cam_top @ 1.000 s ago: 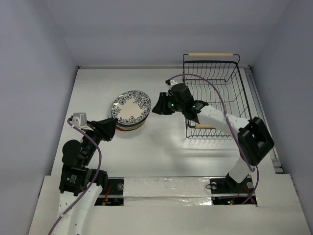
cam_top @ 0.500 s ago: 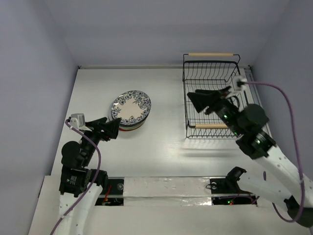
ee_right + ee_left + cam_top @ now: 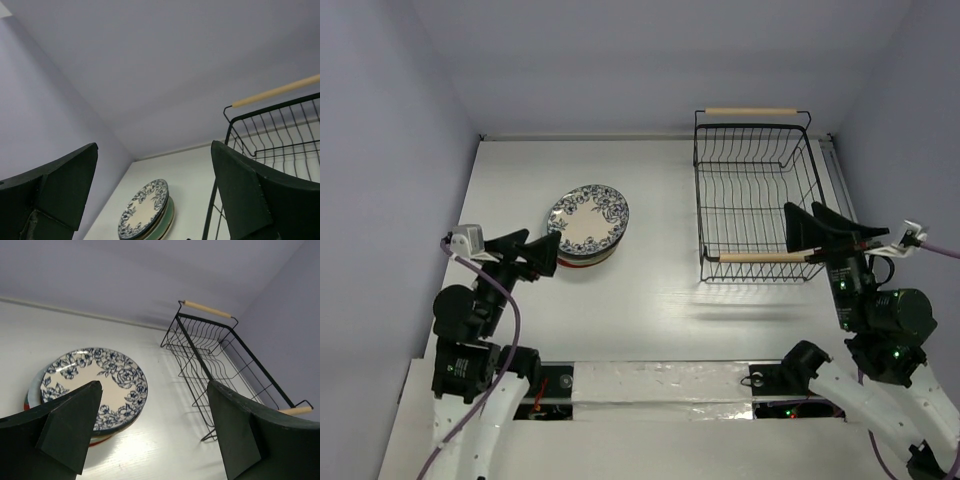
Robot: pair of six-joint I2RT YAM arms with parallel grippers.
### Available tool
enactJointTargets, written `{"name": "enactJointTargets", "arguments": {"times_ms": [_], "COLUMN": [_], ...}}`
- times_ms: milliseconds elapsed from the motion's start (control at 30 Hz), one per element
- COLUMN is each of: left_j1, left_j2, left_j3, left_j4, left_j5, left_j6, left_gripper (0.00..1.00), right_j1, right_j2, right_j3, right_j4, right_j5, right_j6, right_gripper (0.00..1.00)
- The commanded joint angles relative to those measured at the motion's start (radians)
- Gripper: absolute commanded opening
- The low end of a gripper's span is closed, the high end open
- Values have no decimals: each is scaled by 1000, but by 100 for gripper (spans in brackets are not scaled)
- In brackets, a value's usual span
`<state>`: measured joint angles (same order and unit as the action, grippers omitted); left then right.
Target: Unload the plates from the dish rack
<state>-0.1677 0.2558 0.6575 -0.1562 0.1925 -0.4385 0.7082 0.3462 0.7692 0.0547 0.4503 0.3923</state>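
Gaping wide, left hand (image 3: pixel 541 240) and right hand (image 3: pixel 800 208); plates (image 3: pixel 588 220) stacked near dish rack (image 3: pixel 751 127).

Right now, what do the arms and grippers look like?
Both arms have black joints and white links. The left gripper and right gripper each have two black wedge-shaped fingers. A purple cable trails from each wrist; green lights dot the right arm.
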Motion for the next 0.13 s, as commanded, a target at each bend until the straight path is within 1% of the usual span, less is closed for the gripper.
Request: {"name": "enactJointTargets", "arguments": {"times_ms": [0, 100], "left_j1": [7, 7], "left_j2": [48, 97], "left_j3": [111, 169], "left_j4": [61, 70], "left_j5": [-16, -2], "left_j6": [37, 34], "left_gripper": [84, 85], "right_j1": [7, 7], "right_j2": [-27, -61], "right_j3": [10, 27], "right_j4": [-3, -4], "right_j5": [71, 82], "right_j6": [-70, -87], "right_gripper": [100, 100]}}
